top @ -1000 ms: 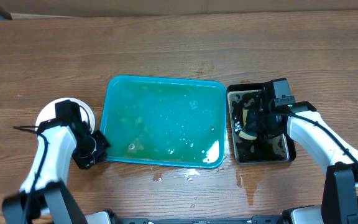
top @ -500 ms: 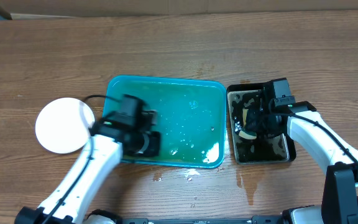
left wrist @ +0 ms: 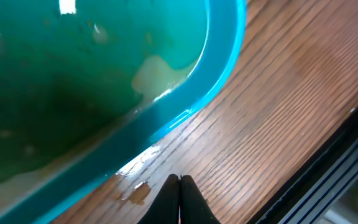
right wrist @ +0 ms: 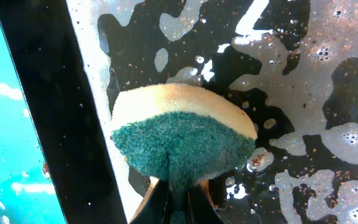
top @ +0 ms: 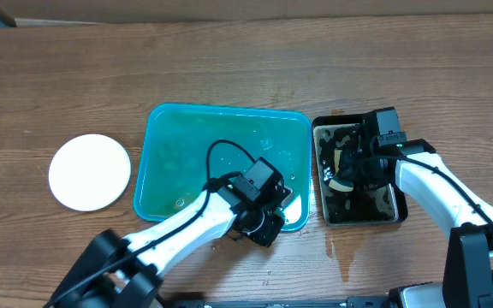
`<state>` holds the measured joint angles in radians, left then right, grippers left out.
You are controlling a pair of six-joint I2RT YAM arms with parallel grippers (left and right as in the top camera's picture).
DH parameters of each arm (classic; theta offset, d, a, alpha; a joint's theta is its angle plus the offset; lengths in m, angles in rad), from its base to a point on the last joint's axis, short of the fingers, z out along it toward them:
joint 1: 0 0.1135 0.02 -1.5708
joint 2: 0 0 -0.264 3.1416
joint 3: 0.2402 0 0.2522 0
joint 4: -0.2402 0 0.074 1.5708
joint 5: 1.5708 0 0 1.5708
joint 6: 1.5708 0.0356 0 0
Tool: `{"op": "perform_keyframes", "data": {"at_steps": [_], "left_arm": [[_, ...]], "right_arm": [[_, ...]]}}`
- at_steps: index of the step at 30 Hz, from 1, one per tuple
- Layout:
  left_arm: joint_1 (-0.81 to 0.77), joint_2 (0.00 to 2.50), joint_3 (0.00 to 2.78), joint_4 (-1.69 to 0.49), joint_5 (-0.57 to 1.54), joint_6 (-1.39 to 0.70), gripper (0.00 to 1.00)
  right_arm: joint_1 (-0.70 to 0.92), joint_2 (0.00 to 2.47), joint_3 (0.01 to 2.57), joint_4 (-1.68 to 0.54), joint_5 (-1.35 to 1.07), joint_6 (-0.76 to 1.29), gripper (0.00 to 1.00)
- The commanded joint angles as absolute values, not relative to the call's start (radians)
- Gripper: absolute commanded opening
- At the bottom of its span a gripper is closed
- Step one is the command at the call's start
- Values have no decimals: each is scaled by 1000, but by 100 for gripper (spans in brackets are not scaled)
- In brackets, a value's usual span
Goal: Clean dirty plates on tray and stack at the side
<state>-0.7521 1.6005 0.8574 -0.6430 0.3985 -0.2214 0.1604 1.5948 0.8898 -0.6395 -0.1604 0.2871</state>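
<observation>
A white plate (top: 90,172) lies on the wood, left of the teal tray (top: 154,162). The tray holds greenish soapy water. My left gripper (top: 268,233) hangs at the tray's front right corner, shut and empty. In the left wrist view its tips (left wrist: 179,182) meet over bare wood just outside the tray rim (left wrist: 191,106). My right gripper (top: 351,171) is over the black tray (top: 390,210), shut on a sponge (top: 341,181). The right wrist view shows the sponge (right wrist: 182,134), yellow with a green scouring face, pinched between the gripper's (right wrist: 179,190) jaws above foamy water.
Small puddles (top: 342,253) wet the wood in front of both trays, and some drops (left wrist: 135,191) lie near my left fingertips. The table's front edge (left wrist: 328,162) runs close to the left gripper. The black tray's wall (right wrist: 55,99) stands next to the teal tray.
My left arm has swung from beside the white plate, across the teal tray, to its front right corner. The right arm and sponge have not moved.
</observation>
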Motion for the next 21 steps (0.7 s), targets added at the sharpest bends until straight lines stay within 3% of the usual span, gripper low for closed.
{"op": "perform_keyframes", "data": {"at_steps": [1,12,21], "left_arm": [[-732,1621,886,-644,450,-224,5],[-718,1649,886,-630,514,-226,5],[-720,1656,886,-567,530,-379,5]], "right_arm": [[162,1601,889,-633,-166,283,4],[162,1601,889,-637,-166,283,4],[162,1601,889,-639,-166,283,4]]}}
